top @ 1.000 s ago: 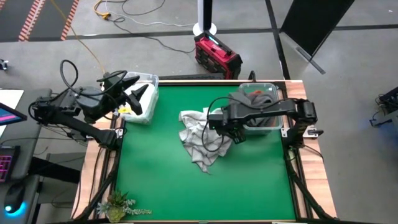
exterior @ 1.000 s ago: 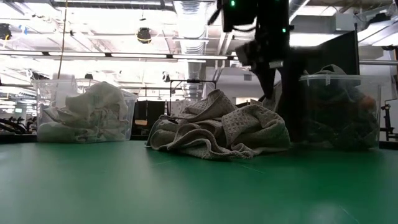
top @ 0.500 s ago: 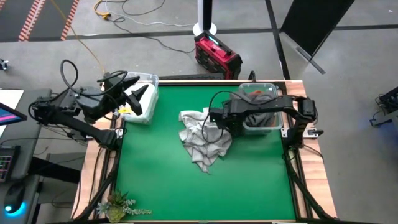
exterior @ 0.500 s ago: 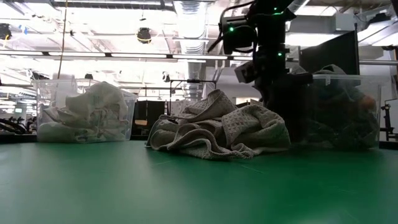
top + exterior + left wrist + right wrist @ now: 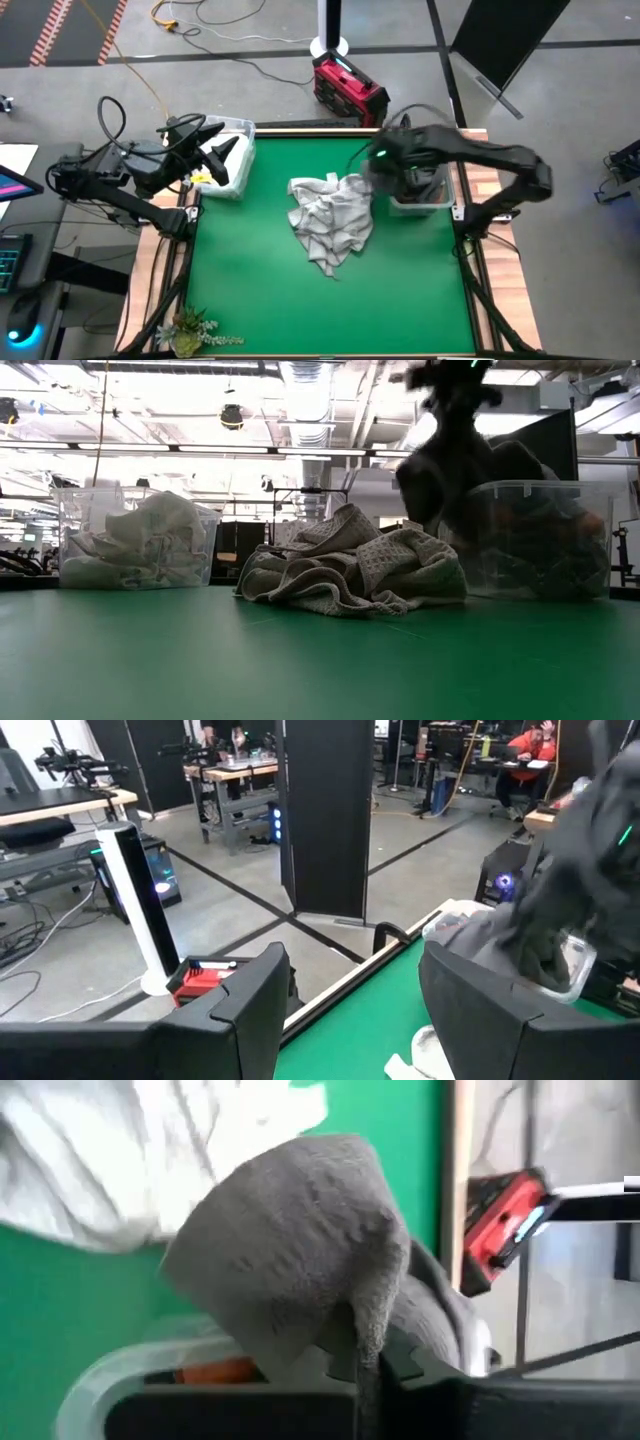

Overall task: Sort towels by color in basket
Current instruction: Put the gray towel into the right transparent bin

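Observation:
A heap of light grey towels (image 5: 330, 222) lies in the middle of the green table (image 5: 260, 290). My right gripper (image 5: 386, 166) is shut on a dark grey towel (image 5: 300, 1250), raised at the near-left rim of the clear right bin (image 5: 418, 185), which holds dark cloth and something orange (image 5: 213, 1371). In the low view the dark towel (image 5: 440, 470) hangs blurred above that bin (image 5: 545, 540). My left gripper (image 5: 218, 150) waits open over the clear left bin (image 5: 232, 165) of white towels (image 5: 145, 540). My right gripper holds the dark grey towel by a bunched fold (image 5: 362, 1312). The cloth drapes over the fingers and hides the pads. The towel is lifted clear of the table and the heap and hangs slack around and below the fingers.
A red box (image 5: 348, 90) and cables lie on the floor beyond the table's far edge. A small plant (image 5: 190, 330) sits at the near left corner. Green table lies bare in front of the heap.
My right gripper has shut at the heap's right side. It has then risen and swung toward the far right, to the right bin, lifting the dark grey towel clear. The light grey heap has stayed in place.

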You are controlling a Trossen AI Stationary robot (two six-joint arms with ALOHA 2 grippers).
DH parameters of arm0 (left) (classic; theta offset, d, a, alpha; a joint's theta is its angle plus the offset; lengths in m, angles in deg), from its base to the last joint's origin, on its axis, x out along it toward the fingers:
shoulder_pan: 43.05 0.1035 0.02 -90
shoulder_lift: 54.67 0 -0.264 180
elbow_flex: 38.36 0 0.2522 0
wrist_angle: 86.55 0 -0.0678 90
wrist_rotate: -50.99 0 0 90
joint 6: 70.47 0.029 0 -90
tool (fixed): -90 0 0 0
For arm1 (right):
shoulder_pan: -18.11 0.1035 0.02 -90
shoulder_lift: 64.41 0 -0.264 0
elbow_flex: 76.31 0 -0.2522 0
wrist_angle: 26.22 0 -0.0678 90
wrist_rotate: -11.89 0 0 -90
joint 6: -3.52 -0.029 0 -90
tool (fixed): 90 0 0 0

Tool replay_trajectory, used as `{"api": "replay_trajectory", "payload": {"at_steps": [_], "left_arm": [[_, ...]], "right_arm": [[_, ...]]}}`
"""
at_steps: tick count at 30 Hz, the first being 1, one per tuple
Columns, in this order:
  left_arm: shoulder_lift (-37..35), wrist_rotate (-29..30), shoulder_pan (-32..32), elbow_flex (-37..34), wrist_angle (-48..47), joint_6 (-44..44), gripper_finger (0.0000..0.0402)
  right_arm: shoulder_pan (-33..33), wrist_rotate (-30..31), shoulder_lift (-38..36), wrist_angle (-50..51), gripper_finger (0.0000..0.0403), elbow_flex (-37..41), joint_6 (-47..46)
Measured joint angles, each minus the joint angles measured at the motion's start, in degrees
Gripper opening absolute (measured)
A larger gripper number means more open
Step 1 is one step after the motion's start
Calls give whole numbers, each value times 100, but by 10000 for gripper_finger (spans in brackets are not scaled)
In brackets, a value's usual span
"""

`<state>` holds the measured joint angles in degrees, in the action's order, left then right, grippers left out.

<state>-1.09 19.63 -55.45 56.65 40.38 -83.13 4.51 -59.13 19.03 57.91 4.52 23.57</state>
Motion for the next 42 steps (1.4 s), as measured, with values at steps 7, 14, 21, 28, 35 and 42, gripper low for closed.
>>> {"api": "replay_trajectory", "payload": {"at_steps": [7,14,21,28,35,42], "left_arm": [[0,1,0,0,-4,43,214],[0,1,0,0,-4,107,214],[2,1,0,0,-11,-21,214],[2,-1,0,0,-35,-135,214],[2,-1,0,0,-33,-131,214],[2,-1,0,0,-29,-131,214]], "right_arm": [[-432,-15,-1124,877,24,-15,-1026],[-994,3,-1252,1911,20,136,-2023],[-1556,-386,-1046,1906,23,777,-2039],[-2080,-5,-949,1083,23,1899,-2015],[-1866,-392,-942,-330,23,2595,-1512],[-2041,-765,-767,-1360,23,3597,-1156]]}}
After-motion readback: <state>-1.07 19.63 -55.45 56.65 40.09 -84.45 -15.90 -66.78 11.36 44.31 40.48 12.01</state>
